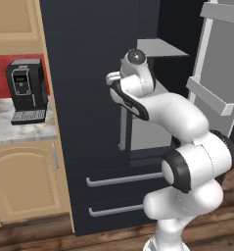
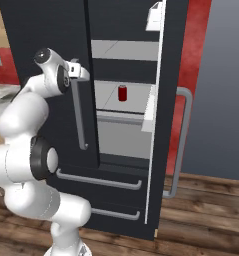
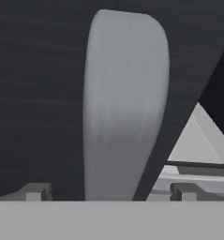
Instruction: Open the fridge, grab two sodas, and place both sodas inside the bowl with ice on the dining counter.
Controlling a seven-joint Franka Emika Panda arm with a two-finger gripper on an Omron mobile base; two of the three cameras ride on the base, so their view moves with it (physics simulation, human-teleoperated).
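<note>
one door of the fridge [image 1: 89, 98] stands open at the right of the left base view, its grey inner shelves facing the camera, while the left door is closed. the white arm [image 1: 187, 147] bends in front of the closed door, and its hand reaches the top of that door's grey handle [image 1: 122, 127]. a black coffee machine [image 1: 25, 90] sits on the marble kitchen counter [image 1: 35, 130] beside the fridge, near the counter's right edge. two drawer handles run across the fridge's lower part.

in the right base view the gripper [image 2: 78, 70] is at the upper end of the left door's handle, and the open interior shows pale shelves. a red soda can [image 2: 122, 93] stands upright on the middle shelf, slightly toward its front. the right door [image 2: 166, 115] is swung out, edge-on, with its long handle at the right.

in the hand view the handle fills the middle, rising between the two finger tips [image 3: 36, 191]; the jaws are spread wide on either side of it, not clamped. whether the pads touch it cannot be told.
</note>
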